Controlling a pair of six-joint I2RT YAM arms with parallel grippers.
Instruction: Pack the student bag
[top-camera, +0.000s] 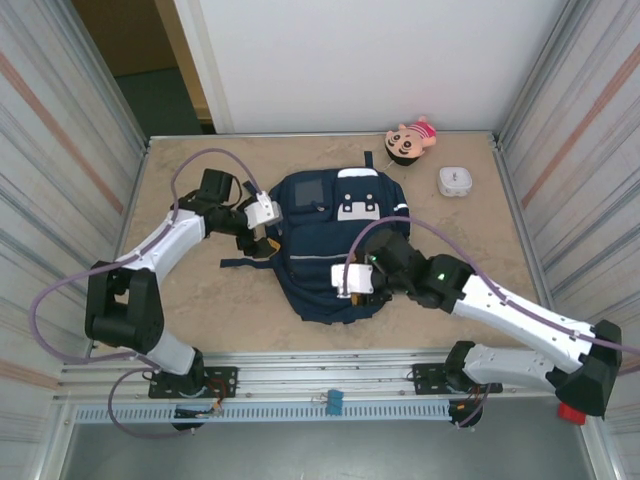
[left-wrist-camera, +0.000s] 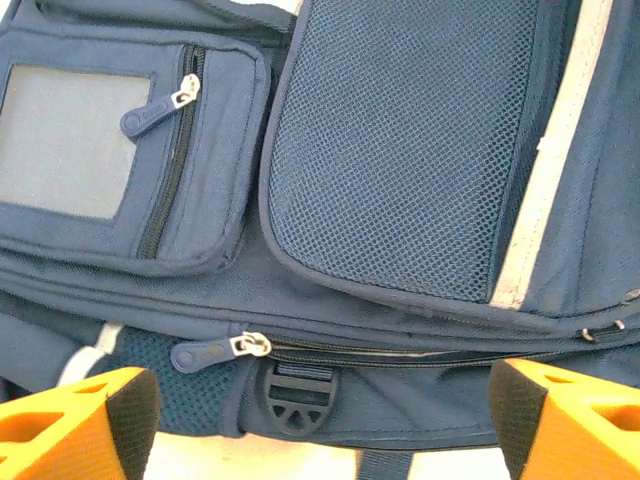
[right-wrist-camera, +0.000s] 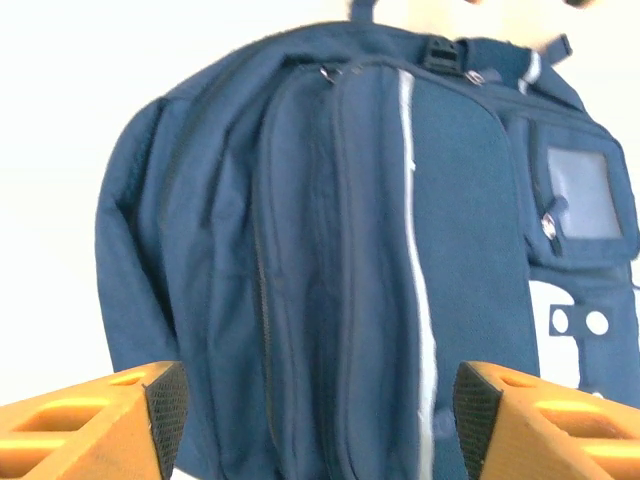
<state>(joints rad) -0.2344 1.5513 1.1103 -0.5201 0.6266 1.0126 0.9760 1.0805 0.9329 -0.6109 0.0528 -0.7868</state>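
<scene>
The student bag (top-camera: 335, 245) lies flat at the middle of the counter (top-camera: 200, 300). Its long axis runs up the frame in the top view, with the white patches at the upper end and the base toward the arms. It is navy, with thin pale stripes, a mesh pocket (left-wrist-camera: 400, 150) and a small windowed pocket (left-wrist-camera: 75, 140). From the left wrist view we see a zip pull (left-wrist-camera: 250, 345) sitting at the end of a zip that looks closed, just above a dark buckle (left-wrist-camera: 297, 395).

The left jaws are spread wide and hold nothing. They face the bag's left flank near its upper end, with that zip straight ahead of them. The right jaws are likewise spread and hold nothing. They hang over the bag's lower end and look across its width. We judge the left arm (top-camera: 165, 245) the better placed for the zip pull, since it lies just ahead of and between its jaws.

At the upper right of the top view, well apart from the bag's lower end, we see a plush doll (top-camera: 410, 140) and a small white case (top-camera: 455, 181), neither yet packed.
</scene>
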